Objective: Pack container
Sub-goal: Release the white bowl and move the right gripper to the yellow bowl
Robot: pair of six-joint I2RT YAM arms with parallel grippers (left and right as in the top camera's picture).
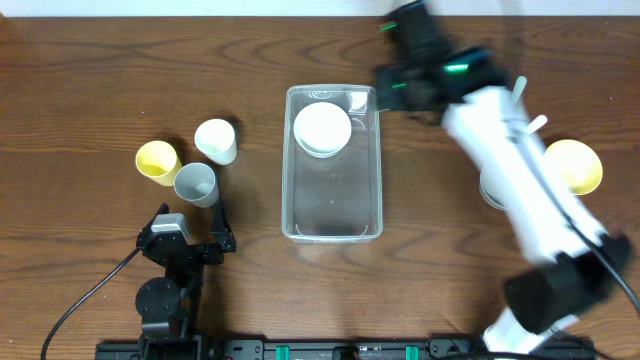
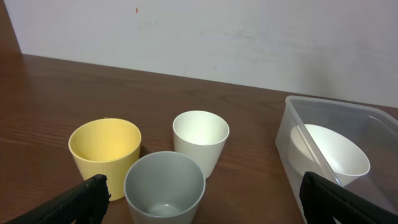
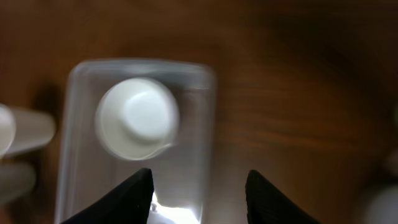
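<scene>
The clear rectangular container (image 1: pixel 332 205) stands at the table's middle. A white bowl (image 1: pixel 322 128) sits inside it at the far end. My right gripper (image 1: pixel 392 88) hovers above the container's far right corner, open and empty. In the right wrist view its fingers (image 3: pixel 199 193) straddle the container's (image 3: pixel 87 180) right wall, with the bowl (image 3: pixel 137 118) ahead and below. My left gripper (image 1: pixel 190 235) rests open and empty at the near left. In the left wrist view its fingers (image 2: pixel 202 190) point at the cups, and the container (image 2: pixel 323 102) with the bowl (image 2: pixel 333 152) is at right.
A yellow cup (image 1: pixel 157 162), a white cup (image 1: pixel 216 141) and a grey cup (image 1: pixel 196 184) stand left of the container; they also show as yellow (image 2: pixel 104 152), white (image 2: pixel 200 140) and grey (image 2: pixel 165 186). A yellow bowl (image 1: pixel 573 165) lies at right, with a white bowl (image 1: pixel 490 188) partly hidden by the right arm.
</scene>
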